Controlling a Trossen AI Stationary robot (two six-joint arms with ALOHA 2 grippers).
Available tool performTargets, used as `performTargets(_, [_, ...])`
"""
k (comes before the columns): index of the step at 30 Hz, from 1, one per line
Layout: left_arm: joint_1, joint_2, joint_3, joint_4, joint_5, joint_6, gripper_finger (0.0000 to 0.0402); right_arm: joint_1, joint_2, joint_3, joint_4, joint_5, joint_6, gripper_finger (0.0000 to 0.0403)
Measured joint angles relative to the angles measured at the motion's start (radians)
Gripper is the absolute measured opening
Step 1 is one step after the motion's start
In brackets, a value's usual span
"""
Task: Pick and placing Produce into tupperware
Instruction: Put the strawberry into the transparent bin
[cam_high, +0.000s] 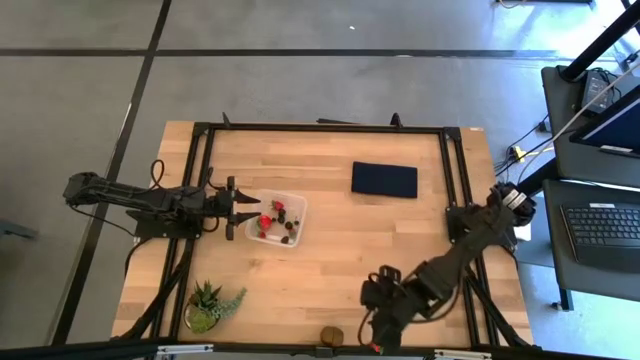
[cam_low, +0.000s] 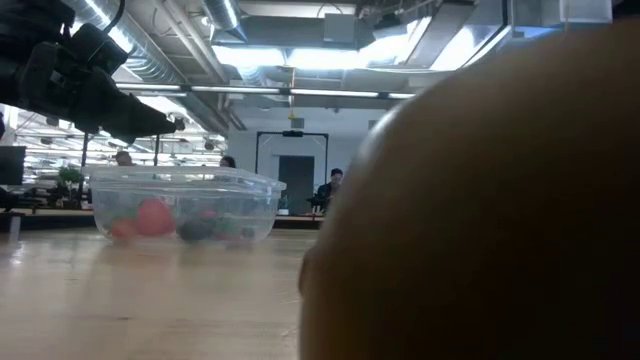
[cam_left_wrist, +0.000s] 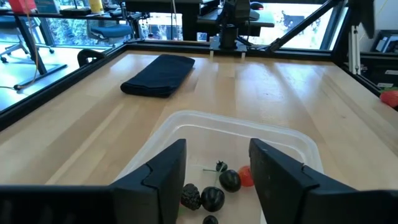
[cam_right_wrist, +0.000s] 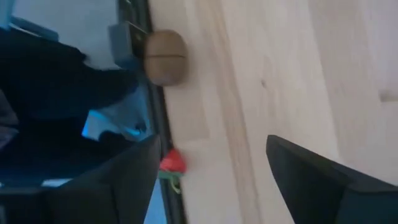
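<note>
Several fruits lie in the tupperware (cam_high: 277, 218); left gripper (cam_high: 243, 207) hovers over its rim, jaws spread, empty. Kiwi (cam_high: 332, 336) sits far off at the worktop (cam_high: 340, 250) edge, right gripper (cam_high: 380, 300) beside it, spread. Advice: approach low, centre jaws on kiwi. Low view mostly blocked.

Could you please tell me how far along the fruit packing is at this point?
Done: strawberries and dark berries lie in the clear container. In hand: nothing; the left hand hangs open over the container's rim, the right hand open near the table's front edge. Left: the brown kiwi and a strawberry there.
</note>
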Motion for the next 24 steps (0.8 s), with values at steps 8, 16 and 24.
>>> performTargets(8, [0.0, 0.0, 0.0, 0.0, 0.0, 0.003, 0.0166, 0.054, 0.049, 0.0, 0.146, 0.052, -0.057, 0.0279])
performTargets(16, [0.0, 0.0, 0.0, 0.0, 0.0, 0.003, 0.0163, 0.065, 0.178, -0.001, 0.169, -0.11, -0.038, 0.0274])
performTargets(24, [0.0, 0.0, 0.0, 0.0, 0.0, 0.003, 0.017, 0.11, 0.2, -0.001, 0.18, -0.109, 0.033, 0.0274])
